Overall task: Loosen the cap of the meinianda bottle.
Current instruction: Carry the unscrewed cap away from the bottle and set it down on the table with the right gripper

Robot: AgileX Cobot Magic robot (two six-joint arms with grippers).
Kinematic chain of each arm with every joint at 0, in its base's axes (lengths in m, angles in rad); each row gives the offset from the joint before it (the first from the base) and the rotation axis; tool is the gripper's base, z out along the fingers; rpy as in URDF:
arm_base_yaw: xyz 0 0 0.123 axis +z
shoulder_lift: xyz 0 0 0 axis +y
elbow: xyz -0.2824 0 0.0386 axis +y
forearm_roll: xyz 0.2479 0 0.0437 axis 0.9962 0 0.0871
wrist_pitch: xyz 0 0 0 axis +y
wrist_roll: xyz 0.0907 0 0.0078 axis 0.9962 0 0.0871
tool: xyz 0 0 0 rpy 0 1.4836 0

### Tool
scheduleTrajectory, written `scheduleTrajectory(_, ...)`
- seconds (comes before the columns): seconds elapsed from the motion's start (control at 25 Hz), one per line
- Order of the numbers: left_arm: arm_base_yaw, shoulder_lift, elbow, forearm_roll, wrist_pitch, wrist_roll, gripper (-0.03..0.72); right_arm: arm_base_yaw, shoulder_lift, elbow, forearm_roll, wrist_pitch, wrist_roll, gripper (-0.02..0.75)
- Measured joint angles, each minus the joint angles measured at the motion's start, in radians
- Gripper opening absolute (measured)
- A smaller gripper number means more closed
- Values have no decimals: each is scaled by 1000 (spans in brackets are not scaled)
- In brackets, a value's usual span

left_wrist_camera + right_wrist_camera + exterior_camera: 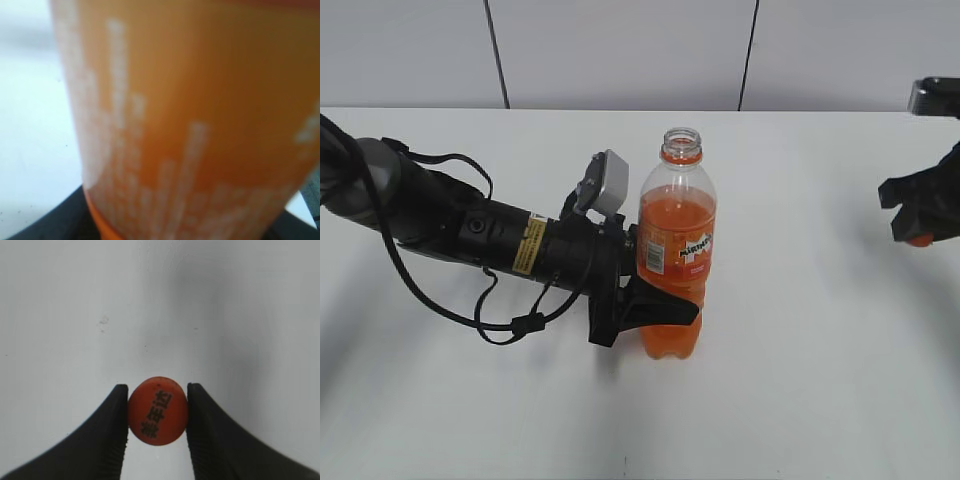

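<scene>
Meinianda bottle (676, 250) upright, neck open, clamped by left fingers (665, 308); right fingers (117, 435) pinch orange cap (157, 410), dark print on top.

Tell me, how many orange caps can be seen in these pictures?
1. The cap is off the bottle, pinched in the right hand above the table, at the far right of the exterior view.

White table (800, 400) before pale wall panels (620, 50) with dark seams
</scene>
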Motion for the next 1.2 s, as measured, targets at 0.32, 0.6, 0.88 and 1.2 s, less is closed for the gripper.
scheduleTrajectory(0.32,0,0,0,0,1,-2,398,-1,41,149,67,-208,21,269)
scheduleTrajectory(0.6,0,0,0,0,1,-3,398,-1,145,153,80,-267,21,269)
scheduleTrajectory(0.88,0,0,0,0,1,-4,398,-1,196,153,83,-284,21,269)
scheduleTrajectory(1.2,0,0,0,0,1,-4,398,-1,196,153,83,-290,21,384)
